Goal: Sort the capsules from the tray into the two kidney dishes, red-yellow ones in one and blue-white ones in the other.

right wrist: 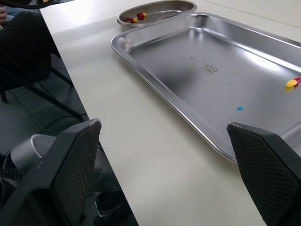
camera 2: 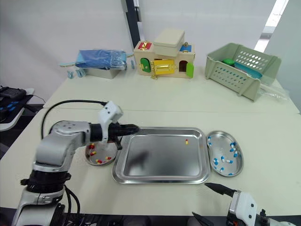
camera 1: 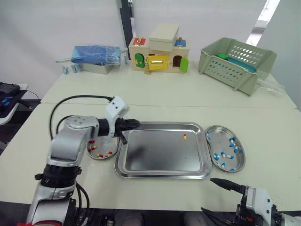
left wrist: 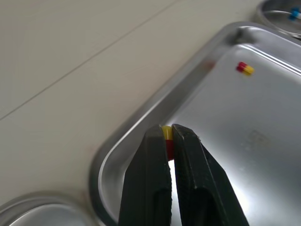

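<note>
desk: pale top, with the sorting gear parked at the near edge, I'd guess so both arms could reach it.
tray: sat between the two dishes and was pretty much cleared out.
right dish: touched the tray's right rim and held the blue-white capsules.
left dish: tucked against the tray's left rim, with a few red-yellow ones in it.
right fingers: spread wide apart, holding nothing, low at the desk's near edge. Looked parked out of the way.
left fingers: clamped together on a capsule over the tray's far left corner, just beside the left dish. A short hop to drop it, I reckon.
loose capsule: red-yellow, alone near the tray's far rim, probably the last pick.
held capsule: red-yellow, pinched right at the tips, clear of the tray floor.
</note>
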You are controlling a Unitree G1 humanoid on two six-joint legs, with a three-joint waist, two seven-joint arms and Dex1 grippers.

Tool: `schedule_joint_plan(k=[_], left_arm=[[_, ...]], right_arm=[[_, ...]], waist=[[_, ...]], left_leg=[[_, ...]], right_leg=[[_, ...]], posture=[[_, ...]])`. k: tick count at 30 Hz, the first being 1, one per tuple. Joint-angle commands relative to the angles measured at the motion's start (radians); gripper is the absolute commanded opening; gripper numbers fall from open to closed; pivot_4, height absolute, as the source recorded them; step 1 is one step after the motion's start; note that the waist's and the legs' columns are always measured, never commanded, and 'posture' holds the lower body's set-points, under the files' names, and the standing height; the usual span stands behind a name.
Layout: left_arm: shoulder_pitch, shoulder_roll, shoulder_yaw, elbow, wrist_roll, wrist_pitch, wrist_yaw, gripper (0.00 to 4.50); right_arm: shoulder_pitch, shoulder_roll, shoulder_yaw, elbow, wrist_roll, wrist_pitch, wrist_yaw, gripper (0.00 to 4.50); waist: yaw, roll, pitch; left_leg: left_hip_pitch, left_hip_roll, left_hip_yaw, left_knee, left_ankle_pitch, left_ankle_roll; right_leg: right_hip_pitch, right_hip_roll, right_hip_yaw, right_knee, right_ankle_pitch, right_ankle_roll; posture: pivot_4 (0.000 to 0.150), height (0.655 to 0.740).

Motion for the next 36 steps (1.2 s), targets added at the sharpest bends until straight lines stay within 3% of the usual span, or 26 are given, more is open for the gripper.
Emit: schedule_joint_plan(k=[1, 9, 20, 23, 34, 36], left_arm=[[0.039, 0.023, 0.123, -0.078, -0.023, 0.067, 0.105, 0.06], [0.175, 0.03, 0.233, -0.166, -0.066, 0.131, 0.237, 0.06], [0.215, 0.038, 0.209, -0.099, -0.108, 0.124, 0.32, 0.06], [0.216, 0.05, 0.196, -0.086, -0.119, 0.123, 0.318, 0.75], [0.212, 0.078, 0.18, -0.07, -0.153, 0.126, 0.322, 4.3], [0.212, 0.083, 0.178, -0.065, -0.154, 0.122, 0.323, 4.46]], right_arm=[[-0.028, -0.013, -0.001, 0.01, 0.032, 0.0, 0.03, 4.5], [-0.093, -0.026, -0.026, 0.096, 0.054, -0.011, 0.074, 4.5], [-0.102, 0.01, -0.026, 0.087, 0.05, 0.01, 0.028, 4.5], [-0.101, 0.009, -0.03, 0.079, 0.052, 0.015, 0.021, 4.5], [-0.085, 0.015, -0.027, 0.068, 0.046, 0.003, 0.014, 4.5], [-0.089, 0.016, -0.026, 0.066, 0.048, 0.002, 0.016, 4.5]], waist=[[0.001, 0.0, 0.0], [0.01, 0.0, 0.0], [0.01, -0.001, -0.001], [0.01, -0.001, -0.001], [0.01, -0.001, -0.001], [0.01, -0.001, -0.001]], left_leg=[[0.0, 0.0, 0.0, 0.0, 0.0, 0.0], [0.0, 0.0, 0.0, 0.0, 0.0, 0.0], [0.0, 0.0, 0.001, 0.0, 0.0, 0.0], [0.0, 0.0, 0.001, 0.0, 0.0, 0.0], [0.0, 0.0, 0.001, 0.0, 0.0, 0.0], [0.0, 0.0, 0.001, 0.0, 0.0, 0.0]], right_leg=[[0.0, 0.0, 0.0, 0.0, 0.0, 0.0], [0.0, 0.0, 0.0, 0.0, 0.0, 0.0], [0.0, 0.0, 0.0, 0.0, 0.0, 0.0], [0.0, 0.0, 0.0, 0.0, 0.0, 0.0], [0.0, 0.0, 0.0, 0.0, 0.0, 0.0], [0.0, 0.0, 0.0, 0.0, 0.0, 0.0]], posture=[[0.15, 0.74], [0.15, 0.74], [0.15, 0.74], [0.15, 0.74], [0.15, 0.74], [0.15, 0.74]])
